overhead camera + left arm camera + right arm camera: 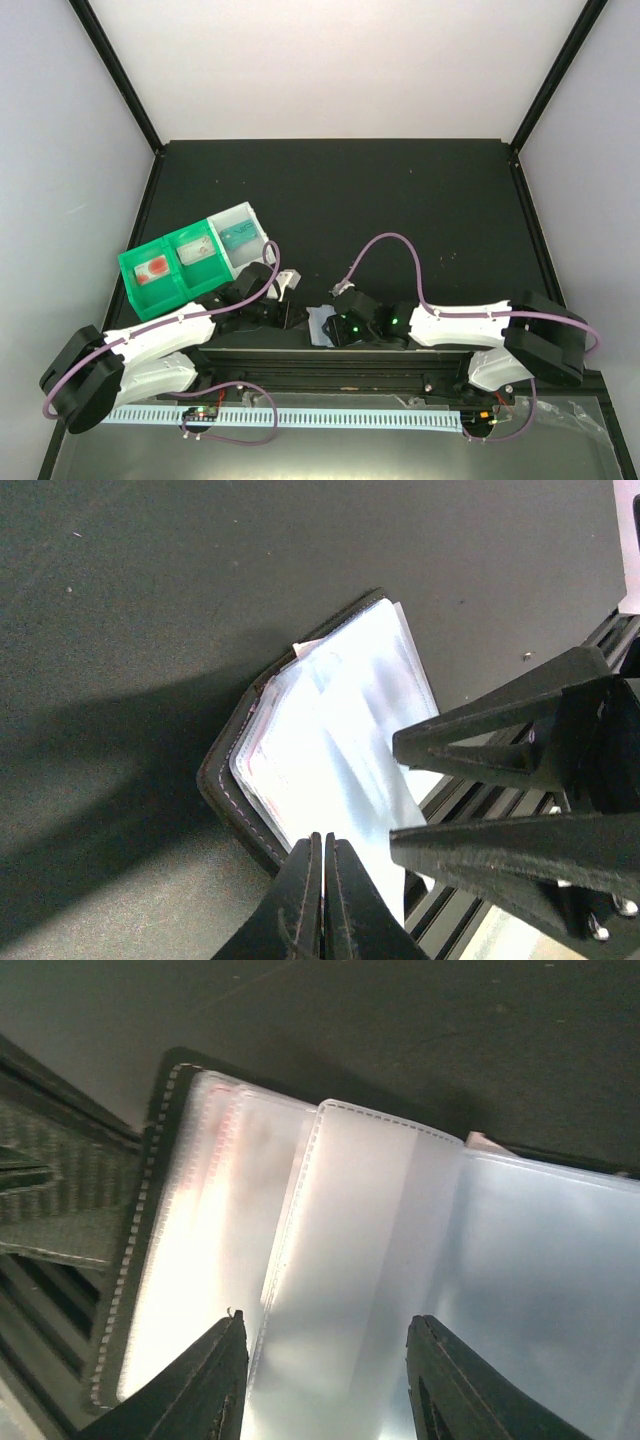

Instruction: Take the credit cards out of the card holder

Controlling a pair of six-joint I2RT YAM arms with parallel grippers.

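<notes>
The card holder (322,325) lies open near the table's front edge, between both grippers. The left wrist view shows its dark stitched edge and pale clear sleeves (330,720). A pinkish card corner (303,648) peeks out at its top. My left gripper (322,842) is shut, its tips resting at the holder's near edge, with nothing visible between them. My right gripper (328,1332) is open, its two fingers spread over the clear sleeves (370,1240). A reddish card (215,1150) shows faintly through the left sleeve.
A green-and-clear compartment tray (180,265) stands left of the holder, behind my left arm. A black slotted rail (330,355) runs along the front edge right beside the holder. My right gripper's fingers (480,750) show in the left wrist view.
</notes>
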